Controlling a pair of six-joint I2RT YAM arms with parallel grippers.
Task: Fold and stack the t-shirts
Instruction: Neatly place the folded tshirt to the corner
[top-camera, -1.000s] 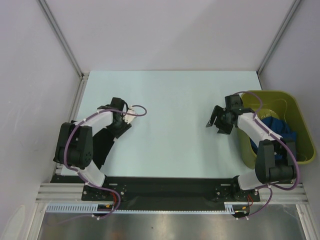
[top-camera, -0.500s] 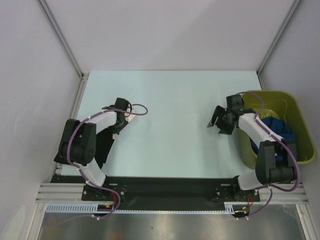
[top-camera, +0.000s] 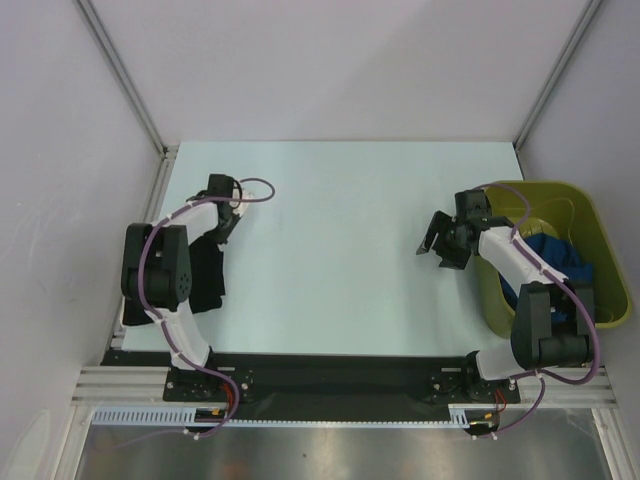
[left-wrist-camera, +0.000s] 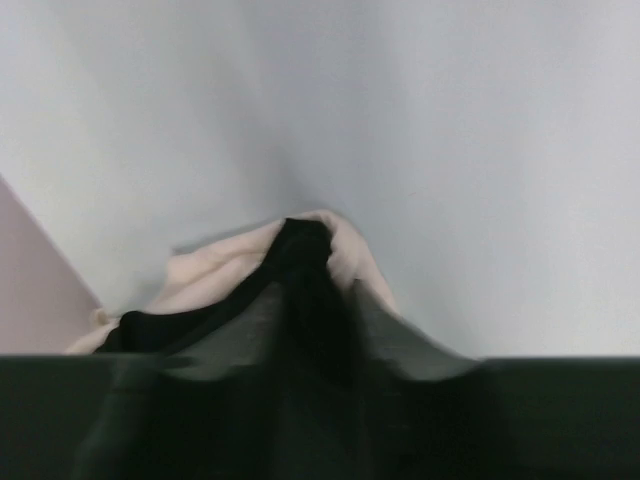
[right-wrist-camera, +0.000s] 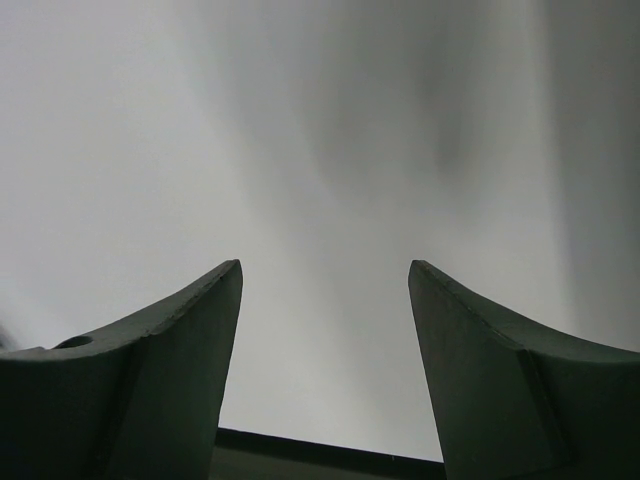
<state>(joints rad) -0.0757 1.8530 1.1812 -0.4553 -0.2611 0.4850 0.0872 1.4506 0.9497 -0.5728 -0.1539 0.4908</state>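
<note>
**State.** The right claw (top-camera: 432, 247) is open: its wrist view shows both fingers (right-wrist-camera: 165, 370) spread with only bare table (top-camera: 340, 200) between them. The left claw (top-camera: 222, 228) sits low over the cloth. Its fingers show blurred in the wrist view, close together on the black cloth.

**Location of the tees.**
- The black tee (top-camera: 205, 285) lies bunched at the left table edge, directly under and behind the left claw. One ridge (left-wrist-camera: 305, 250) rises just ahead of that claw.
- The cream tee (left-wrist-camera: 220, 265) lies beneath the black one, showing only as a fringe ahead and to the left.
- The blue tee (top-camera: 552, 258) is in the bin (top-camera: 605, 250), behind and to the right of the right claw.

**Handling.** All three look soft, light and limp. They will likely sag and drag, and a pinch on the ridge may catch both layers. Judged best hold: a hem or shoulder corner of the black tee alone, lifted clear of the cream.

**Clearance.** The left claw has the table edge and wall close on its left. Open table lies to its right, between the two claws, with room to spread a tee. The bin rim stands close beside the right claw.
</note>
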